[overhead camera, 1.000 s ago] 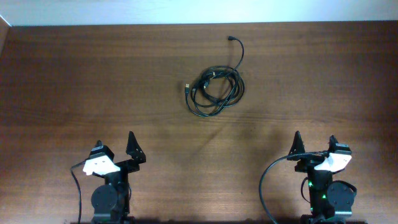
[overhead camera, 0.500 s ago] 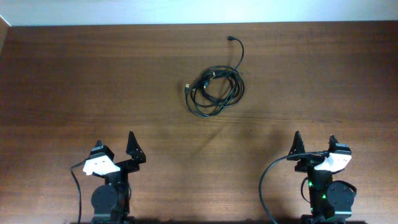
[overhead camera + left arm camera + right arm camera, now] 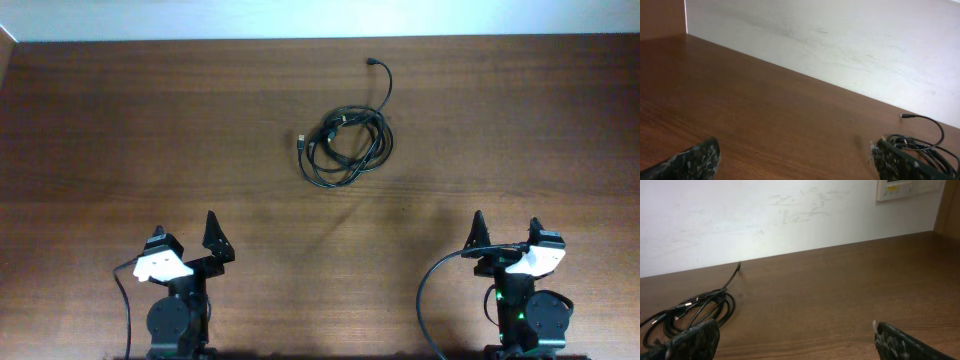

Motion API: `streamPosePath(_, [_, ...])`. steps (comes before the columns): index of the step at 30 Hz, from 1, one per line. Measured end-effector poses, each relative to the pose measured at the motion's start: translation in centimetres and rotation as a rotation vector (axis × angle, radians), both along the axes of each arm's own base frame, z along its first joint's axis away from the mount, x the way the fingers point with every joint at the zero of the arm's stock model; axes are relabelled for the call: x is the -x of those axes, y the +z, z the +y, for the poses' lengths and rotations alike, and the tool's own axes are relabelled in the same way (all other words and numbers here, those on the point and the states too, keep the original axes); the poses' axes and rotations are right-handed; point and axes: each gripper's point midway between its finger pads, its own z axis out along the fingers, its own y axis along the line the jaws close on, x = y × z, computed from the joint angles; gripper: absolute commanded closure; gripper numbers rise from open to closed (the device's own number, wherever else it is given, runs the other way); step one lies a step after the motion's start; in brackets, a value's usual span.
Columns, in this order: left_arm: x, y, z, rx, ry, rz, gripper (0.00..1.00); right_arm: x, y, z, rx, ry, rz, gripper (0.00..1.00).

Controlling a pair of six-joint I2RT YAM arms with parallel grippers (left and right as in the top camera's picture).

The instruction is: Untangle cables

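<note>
The cables (image 3: 347,145) lie in one tangled black coil at the back middle of the table, one loose end with a plug (image 3: 371,63) trailing toward the wall. The coil also shows at the right edge of the left wrist view (image 3: 925,147) and at the left of the right wrist view (image 3: 690,311). My left gripper (image 3: 185,232) is open and empty near the front left. My right gripper (image 3: 506,230) is open and empty near the front right. Both are far from the coil.
The brown wooden table (image 3: 150,130) ends at a white wall (image 3: 320,18) behind. A white wall panel (image 3: 900,189) hangs above the table's back right. A thick black wire (image 3: 430,290) loops by the right arm's base.
</note>
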Motion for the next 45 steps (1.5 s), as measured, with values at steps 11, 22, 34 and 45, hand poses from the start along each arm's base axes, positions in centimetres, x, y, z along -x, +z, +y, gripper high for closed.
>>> streamPosePath(11, [0.0,0.0,0.0,0.0,0.0,0.0,0.01,0.0,0.0,0.0,0.0,0.0,0.0,0.02])
streamPosePath(22, [0.0,0.0,0.0,0.0,0.0,0.0,0.01,-0.1,2.6,2.4,-0.016,0.142,-0.106,0.02])
streamPosePath(34, [0.0,0.0,0.0,0.0,0.0,0.0,0.01,0.1,0.7,4.2,-0.012,0.244,-0.029,0.0])
streamPosePath(45, [0.0,0.1,0.0,0.0,0.001,-0.002,0.01,0.4,-2.9,4.3,0.01,0.259,0.274,0.02])
